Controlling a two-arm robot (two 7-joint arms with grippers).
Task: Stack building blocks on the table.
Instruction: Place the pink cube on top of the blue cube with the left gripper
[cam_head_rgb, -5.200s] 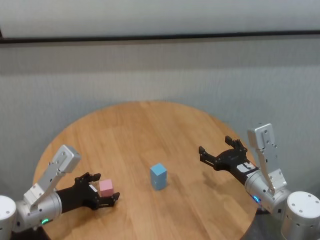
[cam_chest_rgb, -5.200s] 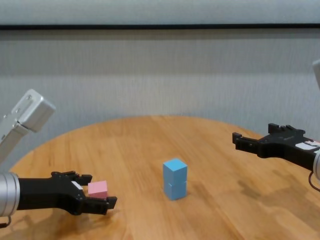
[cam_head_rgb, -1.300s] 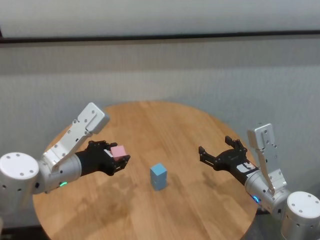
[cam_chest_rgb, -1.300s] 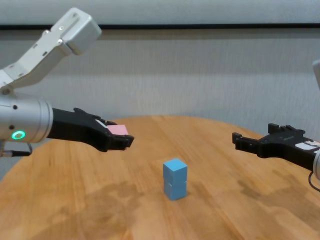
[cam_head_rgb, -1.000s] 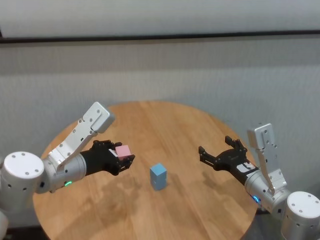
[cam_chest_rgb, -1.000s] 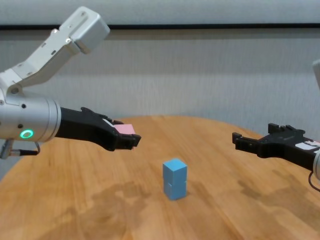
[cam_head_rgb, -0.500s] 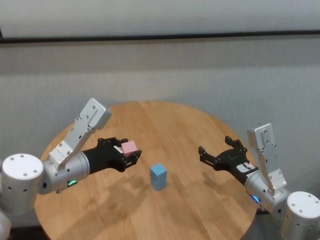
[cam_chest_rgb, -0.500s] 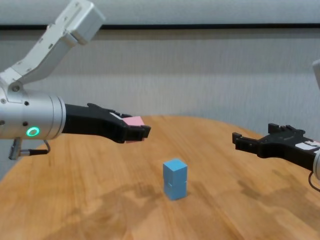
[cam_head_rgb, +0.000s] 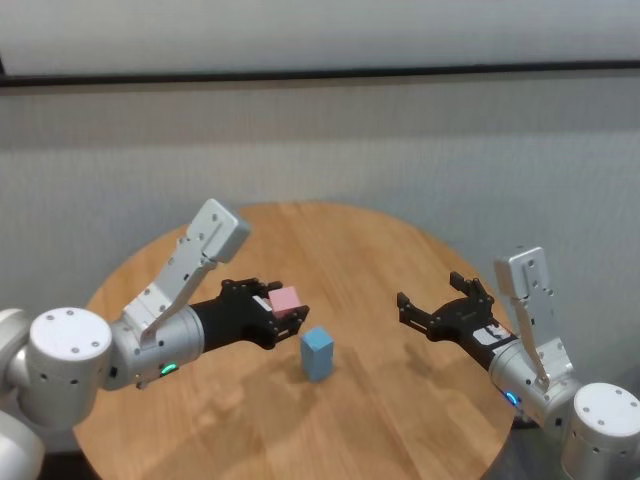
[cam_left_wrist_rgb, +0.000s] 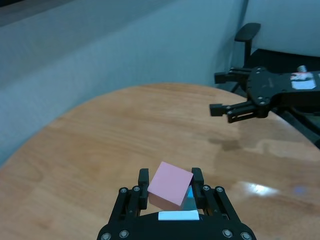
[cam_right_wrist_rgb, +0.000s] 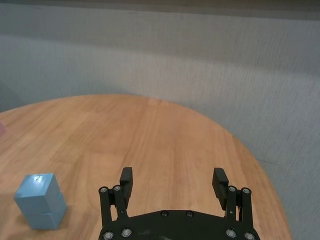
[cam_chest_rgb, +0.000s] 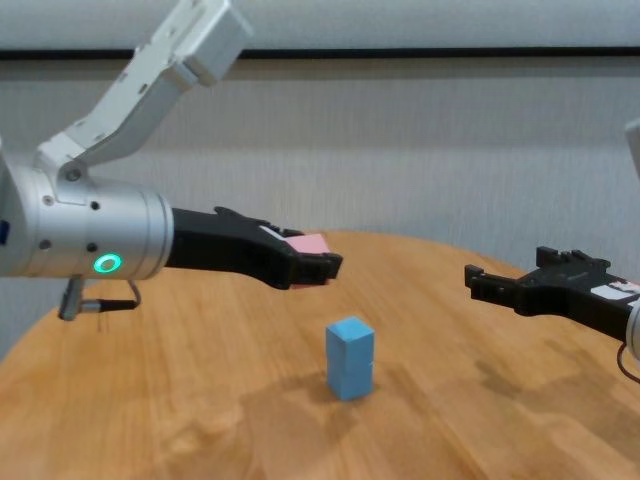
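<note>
Two light blue cubes stand stacked near the middle of the round wooden table; the stack also shows in the chest view and the right wrist view. My left gripper is shut on the pink cube and holds it in the air, just left of and above the stack. The pink cube sits tilted between the fingers in the left wrist view. My right gripper is open and empty, hovering over the table's right side.
A grey wall runs behind the table. An office chair stands beyond the table's far side in the left wrist view. The table's edge lies close under my right gripper.
My left gripper picked the pink cube up from the table's front left, lifted it and carried it rightward toward the blue stack. The right arm has not moved.
</note>
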